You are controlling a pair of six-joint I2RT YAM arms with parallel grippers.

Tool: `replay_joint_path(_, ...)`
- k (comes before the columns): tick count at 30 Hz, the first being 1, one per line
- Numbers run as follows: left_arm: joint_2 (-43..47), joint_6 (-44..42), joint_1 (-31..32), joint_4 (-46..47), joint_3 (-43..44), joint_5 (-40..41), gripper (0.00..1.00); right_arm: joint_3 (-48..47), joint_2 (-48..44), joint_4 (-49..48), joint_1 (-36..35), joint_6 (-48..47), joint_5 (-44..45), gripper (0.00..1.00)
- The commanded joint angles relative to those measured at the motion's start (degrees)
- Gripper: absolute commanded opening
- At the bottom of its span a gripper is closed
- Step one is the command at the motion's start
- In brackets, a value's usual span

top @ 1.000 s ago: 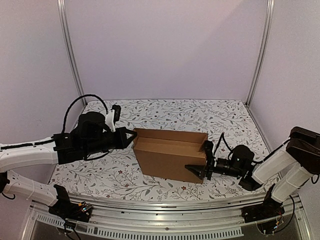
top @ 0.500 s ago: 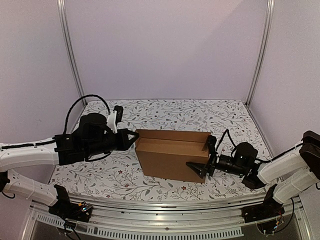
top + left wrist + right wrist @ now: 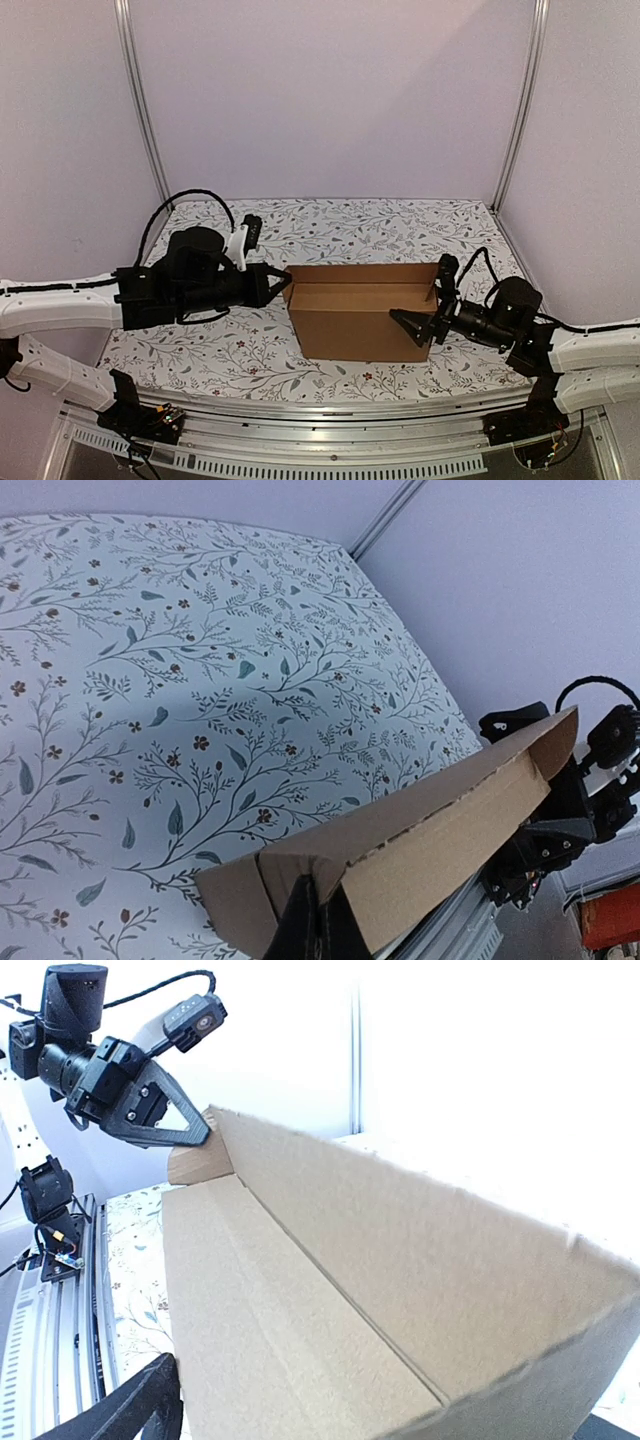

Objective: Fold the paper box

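Note:
The paper box [image 3: 362, 318] is brown cardboard, partly folded, standing on its long side in the middle of the table with its open trough upward. My left gripper [image 3: 283, 282] is at its left end. In the left wrist view its jaws [image 3: 322, 910] are pressed together on a folded end flap of the box [image 3: 450, 825]. My right gripper [image 3: 425, 300] is at the right end, wide open. One of its fingers [image 3: 130, 1410] lies in front of the front panel, and the box [image 3: 330, 1290] fills the right wrist view. The other finger is hidden there.
The table [image 3: 350, 225] has a floral cloth. Metal frame posts [image 3: 140, 100] stand at the back corners, with white walls around. A metal rail [image 3: 330, 450] runs along the near edge. The left arm's cable [image 3: 185, 198] loops above its wrist.
The box has slid to the right and turned more square to the near edge. Both grippers moved right with it, and the right arm has drawn back and risen.

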State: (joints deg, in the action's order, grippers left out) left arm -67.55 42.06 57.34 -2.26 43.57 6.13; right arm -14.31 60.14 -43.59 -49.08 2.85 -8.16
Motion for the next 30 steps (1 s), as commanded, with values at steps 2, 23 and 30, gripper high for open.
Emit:
replay_joint_path(2,-4.3,0.6,2.7,-18.4,-2.5,-6.3,0.00,0.1,-6.6,13.9,0.0,1.3,5.1,0.99)
replay_joint_path(23,-8.9,2.0,3.0,-19.1,2.8,-4.7,0.00,-12.4,-27.5,55.6,0.0,12.4,19.2,0.99)
replay_joint_path(30,-9.5,2.8,3.3,-19.5,3.6,-4.1,0.00,-20.2,-27.4,67.4,0.0,20.9,20.5,0.99)
